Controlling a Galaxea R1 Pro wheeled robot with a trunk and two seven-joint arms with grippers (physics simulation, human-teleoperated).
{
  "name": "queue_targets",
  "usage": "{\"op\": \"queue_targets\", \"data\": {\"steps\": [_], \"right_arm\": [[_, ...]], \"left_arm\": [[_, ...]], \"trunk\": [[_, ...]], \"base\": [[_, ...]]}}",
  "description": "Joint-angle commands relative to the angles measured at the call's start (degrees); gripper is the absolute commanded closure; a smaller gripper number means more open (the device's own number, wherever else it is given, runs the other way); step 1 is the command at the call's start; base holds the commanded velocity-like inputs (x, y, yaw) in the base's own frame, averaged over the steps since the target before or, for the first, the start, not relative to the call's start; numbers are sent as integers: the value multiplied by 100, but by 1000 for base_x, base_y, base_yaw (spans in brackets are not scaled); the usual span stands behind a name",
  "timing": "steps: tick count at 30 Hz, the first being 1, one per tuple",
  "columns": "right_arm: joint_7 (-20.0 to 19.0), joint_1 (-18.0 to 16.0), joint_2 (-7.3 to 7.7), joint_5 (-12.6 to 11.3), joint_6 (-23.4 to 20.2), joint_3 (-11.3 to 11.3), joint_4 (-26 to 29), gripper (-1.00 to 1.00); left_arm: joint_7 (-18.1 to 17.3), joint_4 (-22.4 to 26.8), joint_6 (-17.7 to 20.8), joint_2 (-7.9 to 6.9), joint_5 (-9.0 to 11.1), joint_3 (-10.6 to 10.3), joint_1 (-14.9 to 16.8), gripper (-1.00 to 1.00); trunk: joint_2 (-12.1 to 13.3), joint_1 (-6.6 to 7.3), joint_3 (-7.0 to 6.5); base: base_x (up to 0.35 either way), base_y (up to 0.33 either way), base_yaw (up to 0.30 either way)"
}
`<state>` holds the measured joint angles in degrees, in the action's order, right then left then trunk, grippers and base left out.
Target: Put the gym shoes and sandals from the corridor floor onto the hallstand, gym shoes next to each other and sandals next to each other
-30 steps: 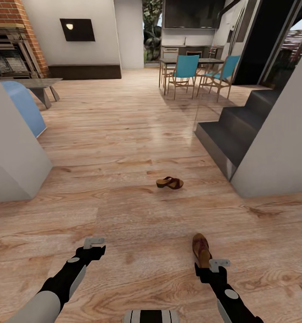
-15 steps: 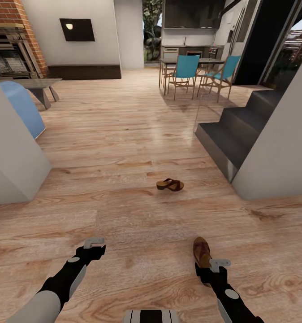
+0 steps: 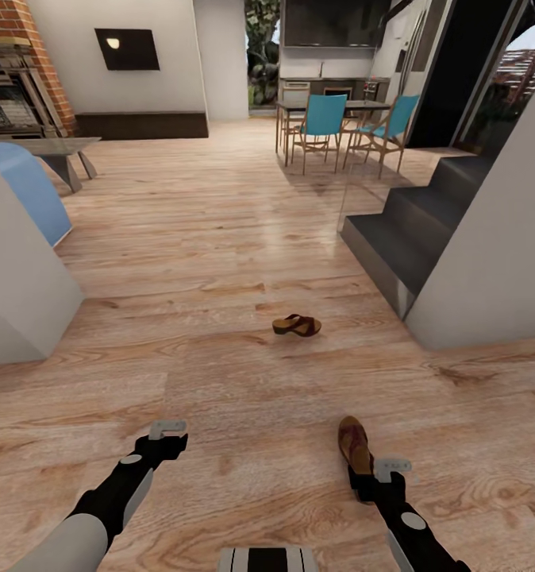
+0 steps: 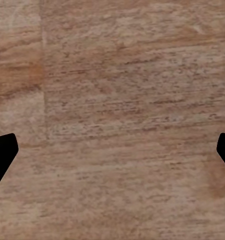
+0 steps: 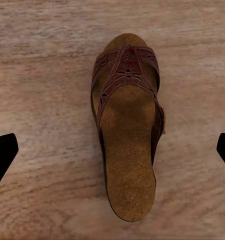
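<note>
Hovering spread-wide over near sandal (image 5: pixel 127 125) (right gripper (image 5: pixel 112 150) empty), risking a skewed pinch sliding off its wedge sole.

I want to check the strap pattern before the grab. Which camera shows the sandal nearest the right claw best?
The right wrist view: the near sandal lies large and whole, seen from above, cut-out straps and tan footbed plain. In the head view that sandal is small and partly covered by the right claw. The left wrist view looks at floor planks.

Head camera high, facing forward-down over floor (image 3: pixel 220 238); wrist cameras close, straight down; near sandal (image 5: pixel 127 125) shared.
</note>
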<state>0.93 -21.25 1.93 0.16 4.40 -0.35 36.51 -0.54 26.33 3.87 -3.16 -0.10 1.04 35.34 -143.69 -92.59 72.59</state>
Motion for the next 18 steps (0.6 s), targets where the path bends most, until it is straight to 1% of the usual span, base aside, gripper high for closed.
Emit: {"op": "queue_targets", "data": {"steps": [1,3,8,18], "right_arm": [[8,-2,2,2,17,0,-3,-100],[6,-2,3,2,17,0,-3,-100],[9,-2,8,2,17,0,-4,-100],[12,-2,8,2,17,0,-2,-100]], "left_arm": [[-4,12,35,3,0,12,-1,-100],[-4,12,35,9,0,16,1,-100],[-2,17,35,32,1,14,6,-100],[1,126,26,33,1,11,66,-100]], "trunk": [[-1,1,5],[-1,1,6],[-8,-12,118],[-21,-38,406]], "base": [[0,0,-21],[0,0,-14],[0,0,-5],[0,0,0]]}}
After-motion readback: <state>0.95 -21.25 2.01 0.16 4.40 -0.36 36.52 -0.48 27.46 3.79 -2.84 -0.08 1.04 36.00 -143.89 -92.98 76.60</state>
